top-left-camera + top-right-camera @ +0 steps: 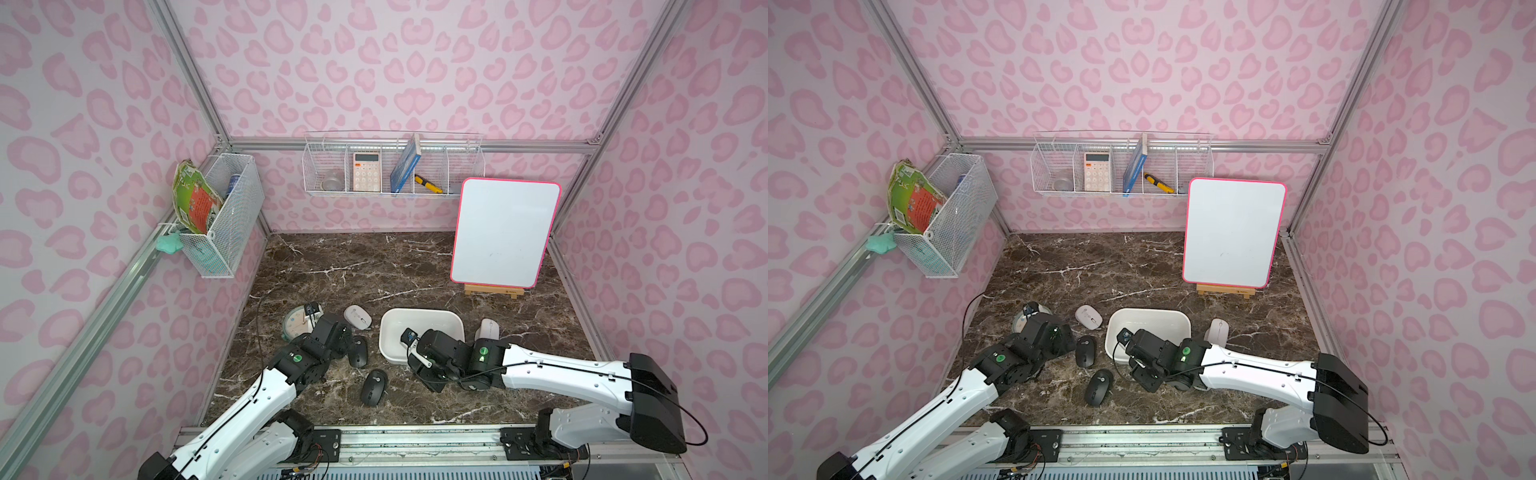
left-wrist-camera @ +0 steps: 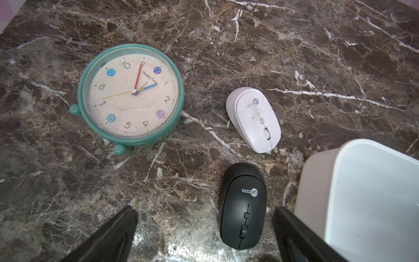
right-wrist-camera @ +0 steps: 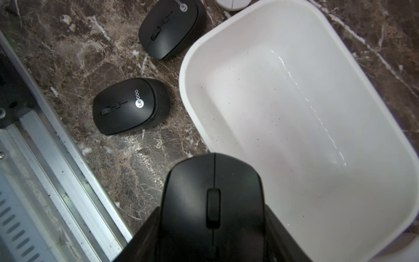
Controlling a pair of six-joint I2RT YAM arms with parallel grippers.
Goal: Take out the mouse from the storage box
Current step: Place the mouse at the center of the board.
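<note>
Open desk [image 1: 353,262] runs from behind the box [image 1: 419,310] to the whiteboard [image 1: 505,232], so you can pass there easy. Left of the box is crowded: black mouse [image 1: 358,351], second black mouse [image 1: 374,387], white mouse [image 1: 357,316], clock [image 1: 295,326]. The other white mouse [image 1: 489,329] sits just right of it.

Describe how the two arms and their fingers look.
The left arm and right arm have white shells with black joints and wrists, each wrist bearing a green dot. A thin black cable runs along each. The fingers are flat, matte black wedges.

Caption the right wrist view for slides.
Right gripper holds a black mouse at the storage box rim; two black mice lie outside.
</note>
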